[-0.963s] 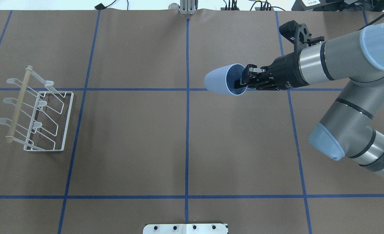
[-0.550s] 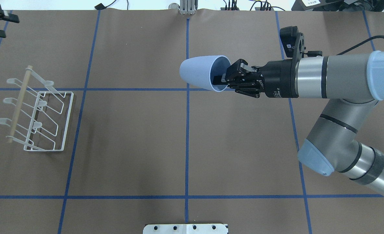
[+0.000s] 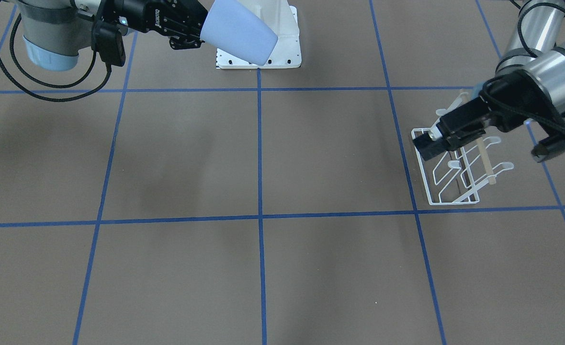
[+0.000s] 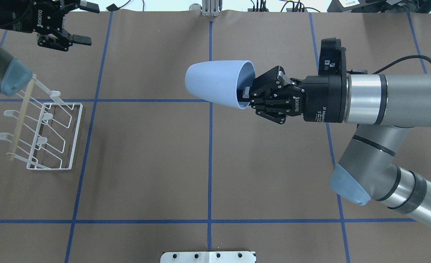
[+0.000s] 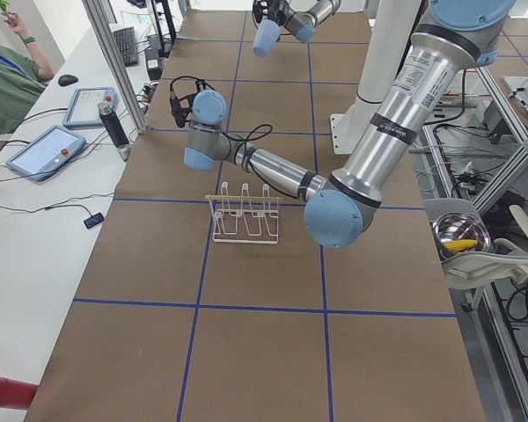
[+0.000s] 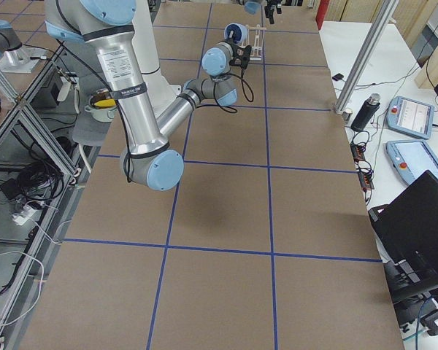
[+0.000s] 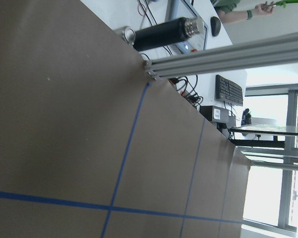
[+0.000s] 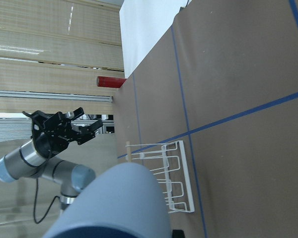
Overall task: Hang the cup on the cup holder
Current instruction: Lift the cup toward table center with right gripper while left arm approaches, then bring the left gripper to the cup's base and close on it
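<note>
The light-blue cup (image 4: 215,84) lies on its side in the air over the table's middle, bottom pointing left; it also shows in the front view (image 3: 239,31). My right gripper (image 4: 246,93) is shut on the cup's rim, one finger inside the mouth. The white wire cup holder (image 4: 75,135) with its wooden bar stands at the table's left and bears nothing; it also shows in the right wrist view (image 8: 181,173). My left gripper (image 4: 86,23) is open and empty, in the air beyond the rack's far end. In the front view the left gripper (image 3: 428,143) overlaps the cup holder (image 3: 450,201).
The robot's white base plate (image 4: 208,256) sits at the near edge. Blue tape lines (image 4: 210,164) mark a grid on the brown table cover. A black bottle (image 7: 161,32) and tablets (image 5: 48,149) lie on the side table past the far edge.
My right arm has carried the cup leftward, past the centre line. My left arm has come in from the upper left corner, gripper open.
</note>
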### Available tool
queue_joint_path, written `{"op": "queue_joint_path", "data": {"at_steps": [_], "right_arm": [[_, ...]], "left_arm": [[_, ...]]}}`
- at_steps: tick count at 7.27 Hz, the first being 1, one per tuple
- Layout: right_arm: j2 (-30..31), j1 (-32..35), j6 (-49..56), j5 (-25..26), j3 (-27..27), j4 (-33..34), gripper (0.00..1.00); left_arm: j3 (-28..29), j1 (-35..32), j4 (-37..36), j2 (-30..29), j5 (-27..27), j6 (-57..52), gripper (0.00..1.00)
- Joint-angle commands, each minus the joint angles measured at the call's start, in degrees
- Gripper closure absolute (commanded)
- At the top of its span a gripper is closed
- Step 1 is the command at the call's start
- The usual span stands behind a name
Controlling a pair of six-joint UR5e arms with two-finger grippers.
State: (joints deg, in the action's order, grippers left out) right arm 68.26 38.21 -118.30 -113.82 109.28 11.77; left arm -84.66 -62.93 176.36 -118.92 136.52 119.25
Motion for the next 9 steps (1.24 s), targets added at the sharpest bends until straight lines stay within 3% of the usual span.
{"op": "queue_joint_path", "data": {"at_steps": [1,2,5,9], "right_arm": [[-0.85,-2.69,-0.88,-1.14,0.23,-3.39,1.00],[-0.77,-2.96,-2.36,-1.84,0.32,-6.99,1.00],[-0.24,-2.96,-3.60,-2.55,0.14,-15.69,1.00],[-0.50,-3.31,-3.60,-2.55,0.14,-17.31,1.00]], "left_arm": [[-5.57,7.86,13.49,-1.05,-13.19,12.42,0.02],[-7.78,13.13,17.57,-0.88,-18.95,13.63,0.02],[-12.89,19.23,17.53,-1.57,-19.71,17.73,0.02],[-15.97,23.46,17.18,-2.28,-19.71,18.65,0.02]]}}
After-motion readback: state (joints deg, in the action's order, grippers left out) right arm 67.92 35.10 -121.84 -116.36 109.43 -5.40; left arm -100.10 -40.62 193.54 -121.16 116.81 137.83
